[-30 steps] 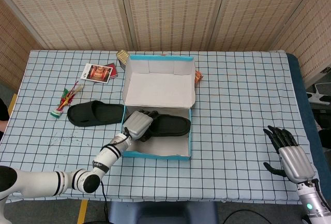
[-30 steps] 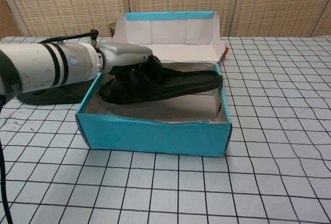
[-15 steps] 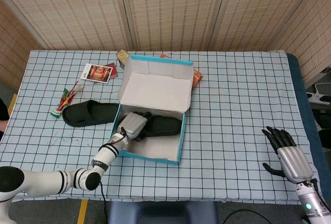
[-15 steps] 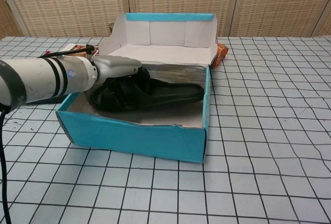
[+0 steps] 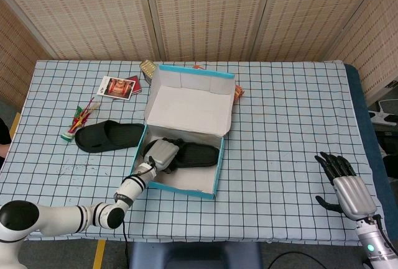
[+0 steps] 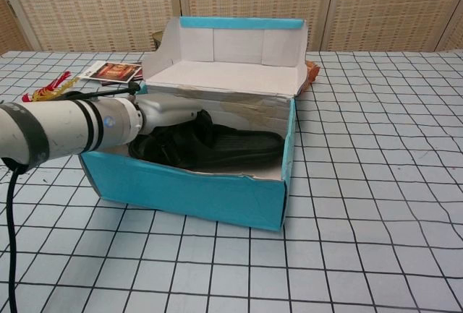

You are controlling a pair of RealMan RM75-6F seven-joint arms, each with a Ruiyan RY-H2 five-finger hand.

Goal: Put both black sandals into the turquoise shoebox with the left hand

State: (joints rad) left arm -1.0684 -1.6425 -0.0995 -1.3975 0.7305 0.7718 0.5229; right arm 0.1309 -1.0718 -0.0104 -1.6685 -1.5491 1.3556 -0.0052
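The left hand point(image 5: 161, 153) is letting go of one black rubber sandal point(image 5: 194, 154) inside the turquoise cardboard shoebox point(image 5: 185, 187). The second black sandal point(image 5: 111, 136) is lying outside, just left. Risk: fingers snagging the strap on withdrawal, dragging the box.

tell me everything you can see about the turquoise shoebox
The turquoise shoebox is cardboard, turquoise outside and plain white inside. It sits open on the checked tablecloth, skewed to the grid, with its hinged lid standing up at the back. Its front rim looks slightly ragged. One black sandal lies flat inside, and the left hand reaches in over the left wall onto it.
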